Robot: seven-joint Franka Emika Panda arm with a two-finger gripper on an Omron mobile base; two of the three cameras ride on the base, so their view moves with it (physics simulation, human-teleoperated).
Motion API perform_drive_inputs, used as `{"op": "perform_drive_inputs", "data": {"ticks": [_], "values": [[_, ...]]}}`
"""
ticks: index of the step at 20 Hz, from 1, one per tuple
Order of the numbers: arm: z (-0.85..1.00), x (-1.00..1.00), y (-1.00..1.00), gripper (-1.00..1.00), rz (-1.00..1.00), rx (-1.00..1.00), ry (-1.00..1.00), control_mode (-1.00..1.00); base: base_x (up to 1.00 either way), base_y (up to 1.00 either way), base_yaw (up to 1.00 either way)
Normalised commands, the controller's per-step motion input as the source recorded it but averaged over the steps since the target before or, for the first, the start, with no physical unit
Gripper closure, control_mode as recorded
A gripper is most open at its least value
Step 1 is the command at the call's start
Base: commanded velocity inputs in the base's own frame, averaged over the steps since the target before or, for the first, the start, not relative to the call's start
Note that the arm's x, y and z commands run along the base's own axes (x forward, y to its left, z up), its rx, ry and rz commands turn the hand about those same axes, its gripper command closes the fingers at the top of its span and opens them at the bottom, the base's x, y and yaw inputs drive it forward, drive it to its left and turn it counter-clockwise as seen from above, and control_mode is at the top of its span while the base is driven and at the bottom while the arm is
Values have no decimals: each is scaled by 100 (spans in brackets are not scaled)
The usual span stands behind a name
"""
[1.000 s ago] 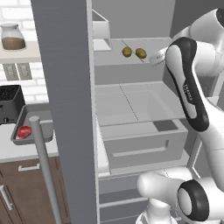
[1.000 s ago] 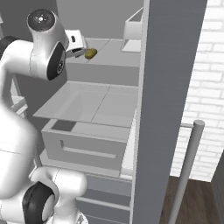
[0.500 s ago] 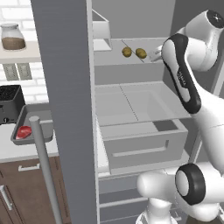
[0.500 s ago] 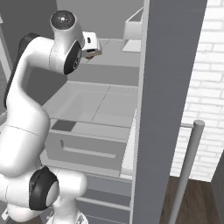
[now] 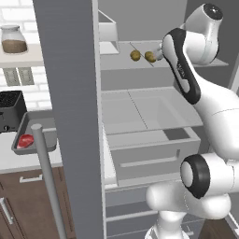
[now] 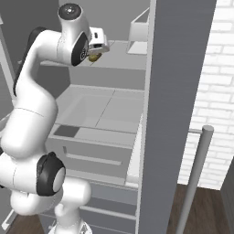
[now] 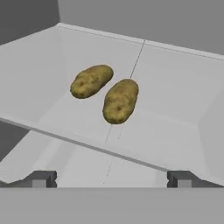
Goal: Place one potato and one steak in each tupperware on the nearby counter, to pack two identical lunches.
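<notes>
Two brown potatoes (image 7: 91, 81) (image 7: 120, 100) lie side by side on a pale fridge shelf (image 7: 175, 109), seen also as potatoes (image 5: 135, 55) (image 5: 150, 57) in the left base view. My gripper (image 7: 111, 179) is open and empty, just short of the shelf's front edge and pointing at the nearer potato. From the right, one potato (image 6: 94, 57) peeks out under the hand. A dark grey tupperware (image 5: 41, 115) stands on the counter (image 5: 14, 161) at the left, with a red steak (image 5: 25, 140) in it.
The open fridge door (image 5: 72, 116) with its grey bar handle (image 5: 46, 186) stands between the shelves and the counter. A drawer (image 5: 149, 154) is pulled out below. A white bin (image 5: 107, 32) sits on the inside of the door. A black toaster (image 5: 9, 109) stands behind the tupperware.
The arm has swung up and in toward the potato shelf, bringing the hand close to the potatoes. The jaws have stayed open.
</notes>
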Motion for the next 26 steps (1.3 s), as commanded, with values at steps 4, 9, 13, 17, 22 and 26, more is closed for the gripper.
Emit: {"op": "perform_drive_inputs", "data": {"ticks": [4,9,13,17,22,26], "values": [[-1,23,0,-100,6,3,6,-100,0,0,0],[-7,38,0,-100,5,0,4,-100,0,0,0],[-11,32,1,-100,3,0,3,-100,0,0,0],[-25,39,11,-100,1,0,4,-100,0,0,0],[-20,46,8,-100,0,-2,0,-100,0,0,0],[0,40,0,-100,-1,-2,-1,-100,0,0,0]]}}
